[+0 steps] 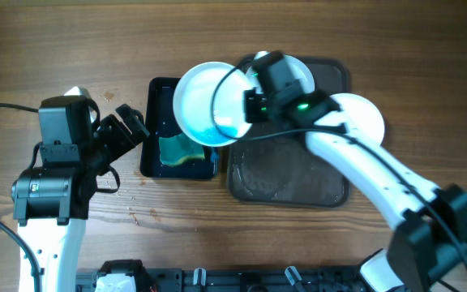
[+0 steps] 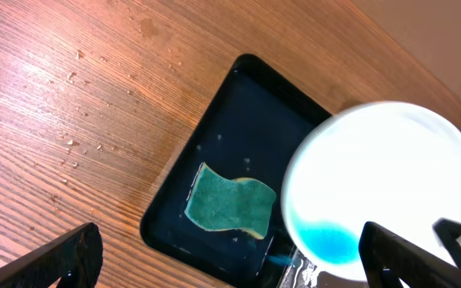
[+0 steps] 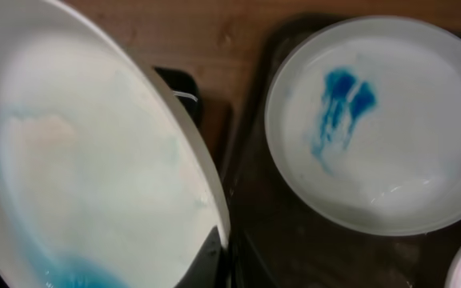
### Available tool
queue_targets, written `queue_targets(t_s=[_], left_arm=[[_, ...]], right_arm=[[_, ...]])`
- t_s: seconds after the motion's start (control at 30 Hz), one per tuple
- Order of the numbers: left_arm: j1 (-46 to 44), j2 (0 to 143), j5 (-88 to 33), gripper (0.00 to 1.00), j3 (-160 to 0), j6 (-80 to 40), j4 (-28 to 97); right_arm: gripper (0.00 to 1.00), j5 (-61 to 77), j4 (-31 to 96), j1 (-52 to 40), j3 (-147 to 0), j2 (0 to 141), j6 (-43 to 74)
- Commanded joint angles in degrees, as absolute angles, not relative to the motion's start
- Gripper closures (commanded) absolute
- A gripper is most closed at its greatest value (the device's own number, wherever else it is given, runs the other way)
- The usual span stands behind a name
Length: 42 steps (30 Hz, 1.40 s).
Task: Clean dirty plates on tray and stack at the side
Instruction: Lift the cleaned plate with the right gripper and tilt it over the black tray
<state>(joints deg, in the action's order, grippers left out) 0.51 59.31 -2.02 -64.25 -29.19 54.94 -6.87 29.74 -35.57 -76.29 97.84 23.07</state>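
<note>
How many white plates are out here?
3. One plate held in the right tool; a second plate on the brown tray; a third plate at its right edge.

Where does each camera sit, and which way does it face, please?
Overhead: above the wooden table, looking down; both arms, open left pincer, right pincer shut on a round white blue-stained plate.
Left wrist: on the left arm, facing down at a glossy black tray with a green sponge; its dark fingers show.
Right wrist: on the right arm, facing past that plate to another smeared plate on the dark brown tray; both fingertips show.
All share the held plate.
</note>
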Motion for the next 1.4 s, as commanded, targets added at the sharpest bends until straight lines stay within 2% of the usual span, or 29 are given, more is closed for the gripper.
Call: queue_targets(t_s=[0.0,0.2,0.47,0.73,1.37], left_arm=[[0.9,59.8,-2.5,0.00,-65.1,-28.7,55.0],[0.9,59.8,-2.5,0.00,-65.1,-28.7,55.0],[0.9,59.8,-2.5,0.00,-65.1,-28.7,55.0],[0.9,59.8,-2.5,0.00,-65.1,-28.7,55.0],[0.9,59.8,-2.5,0.00,-65.1,-28.7,55.0]], right_arm=[[0.96,-28.8,24.1,-41.8,-77.6,99.9,19.9],[0.96,-49.5,15.8,-50.1,-77.6,99.7,5.9],[0.96,-62.6,8.1,-56.7,-77.6,99.7,-7.7],[0.96,-64.5,3.6,-58.1,-77.6,99.7,-15.0],[0.96,-64.8,3.4,-58.1,-77.6,99.7,-18.0]])
